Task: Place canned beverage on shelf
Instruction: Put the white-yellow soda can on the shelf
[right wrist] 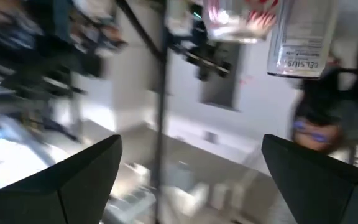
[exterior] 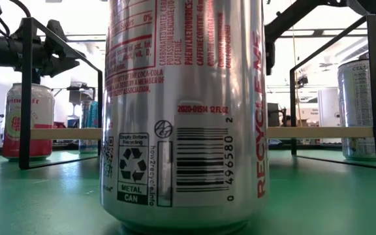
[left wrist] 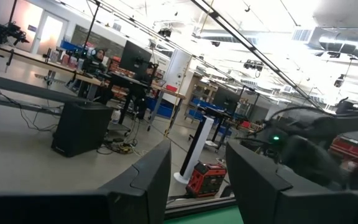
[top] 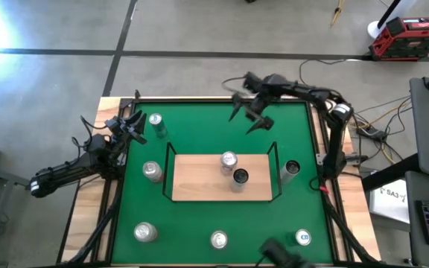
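while the right gripper [top: 252,117] hangs empty, fingers spread wide, beyond the shelf [top: 199,177], two cans [top: 229,160] already stand on that board; pick the can [top: 290,170] just outside its rail, descending squarely.

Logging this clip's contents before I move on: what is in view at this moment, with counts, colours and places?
Shelf: one, light wood with black wire rail, centre of the table.
Cans on shelf: two, one silver, one dark-topped, touching, right of its middle.
Cans off shelf: six, mostly silver, on the green felt around the shelf.
Table: one, green felt.
Toolbox: one, red and black, on the floor beyond the table.
Left gripper: part open, at the table's left edge.
Right gripper: open, empty, above the felt beyond the shelf.
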